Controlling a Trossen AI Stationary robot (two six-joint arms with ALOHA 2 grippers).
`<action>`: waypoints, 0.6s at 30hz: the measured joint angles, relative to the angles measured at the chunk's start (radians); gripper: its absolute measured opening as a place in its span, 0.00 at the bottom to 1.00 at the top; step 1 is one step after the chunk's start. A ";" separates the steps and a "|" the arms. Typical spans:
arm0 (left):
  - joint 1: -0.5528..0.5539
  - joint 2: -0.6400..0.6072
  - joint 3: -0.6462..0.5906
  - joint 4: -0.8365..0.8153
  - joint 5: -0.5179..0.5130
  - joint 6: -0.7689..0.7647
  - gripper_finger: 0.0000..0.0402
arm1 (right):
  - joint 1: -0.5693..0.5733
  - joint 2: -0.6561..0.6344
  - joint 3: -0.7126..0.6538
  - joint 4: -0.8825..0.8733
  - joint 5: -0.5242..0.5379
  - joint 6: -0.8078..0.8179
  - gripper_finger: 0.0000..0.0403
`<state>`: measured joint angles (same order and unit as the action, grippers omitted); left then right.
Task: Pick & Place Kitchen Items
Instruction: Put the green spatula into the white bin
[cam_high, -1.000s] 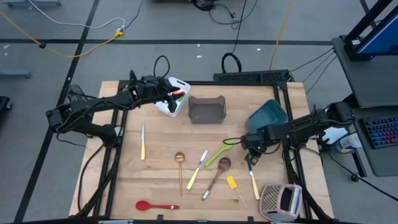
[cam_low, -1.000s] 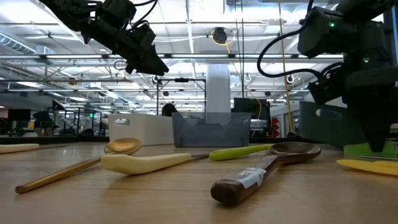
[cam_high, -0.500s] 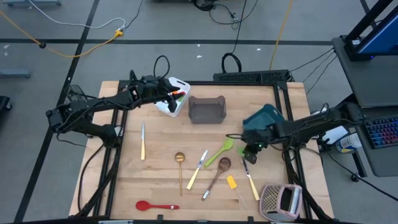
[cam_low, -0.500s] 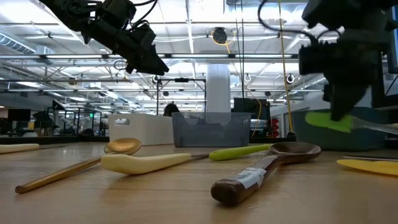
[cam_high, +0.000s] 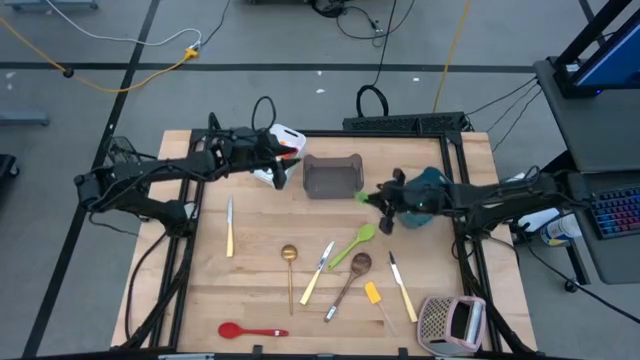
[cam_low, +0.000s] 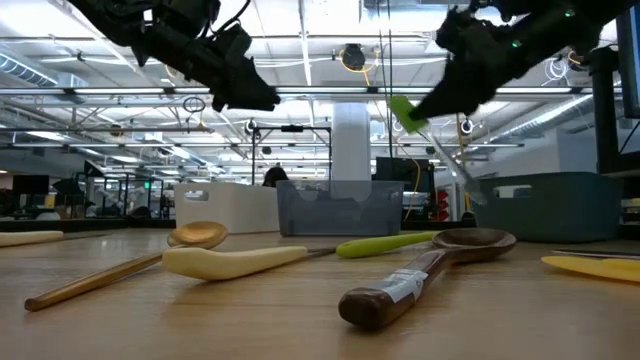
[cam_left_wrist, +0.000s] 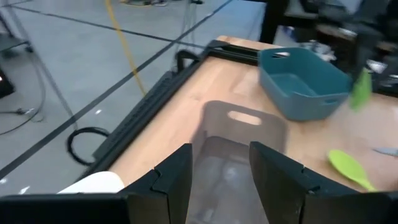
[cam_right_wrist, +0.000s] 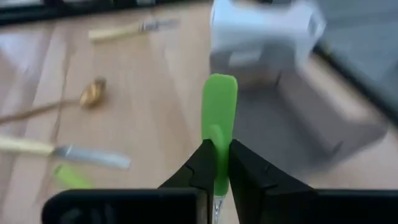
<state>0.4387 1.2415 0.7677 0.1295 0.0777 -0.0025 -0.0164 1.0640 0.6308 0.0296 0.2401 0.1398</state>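
Note:
My right gripper (cam_high: 376, 198) is shut on a green spatula (cam_right_wrist: 219, 104), held in the air between the grey tub (cam_high: 333, 176) and the teal tub (cam_high: 437, 186). In the low view the green blade (cam_low: 403, 112) is well above the table. My left gripper (cam_high: 287, 163) hovers open over the white tub (cam_high: 284, 141), with nothing between its fingers (cam_left_wrist: 221, 180). Other kitchen items lie flat on the wooden table: a lime spoon (cam_high: 354, 244), a brown spoon (cam_high: 347, 283), a gold ladle (cam_high: 289, 268), cream-handled knives (cam_high: 229, 226), a yellow spatula (cam_high: 373, 293) and a red spoon (cam_high: 250, 331). My right gripper pinches the green spatula between its two fingers at the lower end of the blade (cam_right_wrist: 217, 149), where it meets the handle. The fingers come nearly level from the table's right. The blade sticks out past the fingertips, the thin handle (cam_low: 455, 168) slants down below, and the spatula is clear of the table.
A perforated basket stands at the near right corner. Another knife (cam_high: 401, 286) lies beside the yellow spatula. The white tub holds red and orange utensils. The grey tub stands in front of my left gripper in its wrist view (cam_left_wrist: 239, 146).
My right gripper has risen from the table near its right side with the green spatula, lifting it clear. It has swung from pointing down to nearly level and moved toward the far edge and the grey tub.

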 joint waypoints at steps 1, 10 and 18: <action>-0.013 0.000 0.000 0.001 0.001 0.000 0.41 | -0.014 0.007 0.000 0.052 -0.001 -0.034 0.06; -0.151 0.081 0.000 0.214 -0.003 -0.003 0.41 | -0.082 0.077 0.000 0.344 -0.009 -0.189 0.06; -0.212 0.290 0.000 0.570 -0.006 0.006 0.41 | -0.096 0.107 0.000 0.539 -0.012 -0.233 0.06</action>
<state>0.2264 1.5318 0.7677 0.6996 0.0718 0.0035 -0.1120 1.1709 0.6312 0.5681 0.2277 -0.0933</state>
